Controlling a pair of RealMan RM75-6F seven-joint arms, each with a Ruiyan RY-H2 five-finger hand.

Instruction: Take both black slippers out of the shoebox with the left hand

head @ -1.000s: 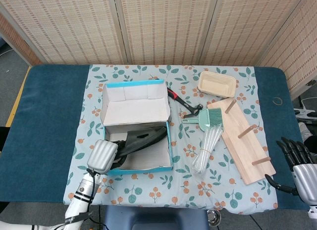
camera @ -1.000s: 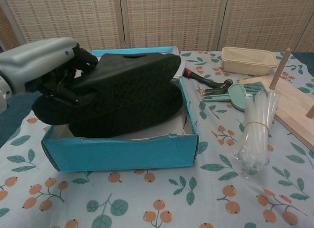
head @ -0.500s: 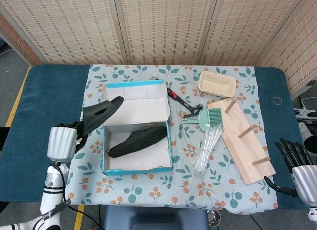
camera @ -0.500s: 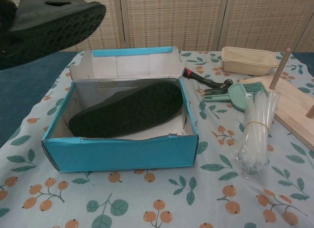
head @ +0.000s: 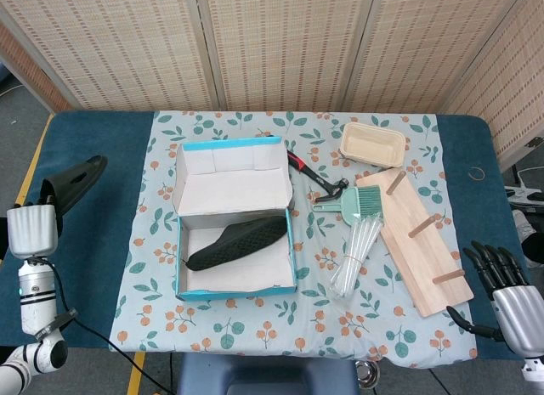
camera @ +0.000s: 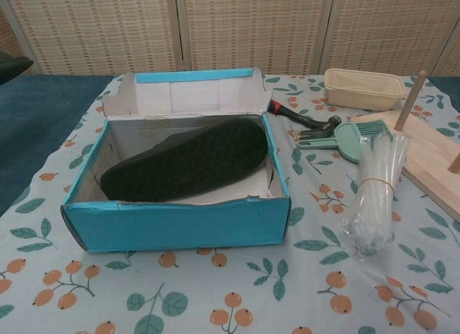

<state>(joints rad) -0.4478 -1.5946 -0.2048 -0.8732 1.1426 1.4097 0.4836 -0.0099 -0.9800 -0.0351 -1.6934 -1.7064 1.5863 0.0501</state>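
The blue shoebox [head: 180,278] [camera: 180,223] stands open on the floral cloth, its lid folded back. One black slipper [head: 238,242] [camera: 188,161] lies sole up inside it. My left hand [head: 34,227] is far out to the left over the dark blue table and holds the other black slipper [head: 75,179], raised above the surface; only that slipper's tip [camera: 13,63] shows at the left edge of the chest view. My right hand [head: 503,283] hangs at the table's right front corner, fingers spread, holding nothing.
Right of the box lie a red-handled hammer [head: 316,177], a green brush [head: 357,201], a bundle of clear straws [head: 355,255], a wooden peg board [head: 416,240] and a beige tray [head: 372,144]. Bare blue tabletop [head: 85,242] stretches left of the cloth.
My left hand has lifted one slipper out of the box and carried it well to the left, beyond the cloth. The other slipper stays in the box. The right hand barely moved.
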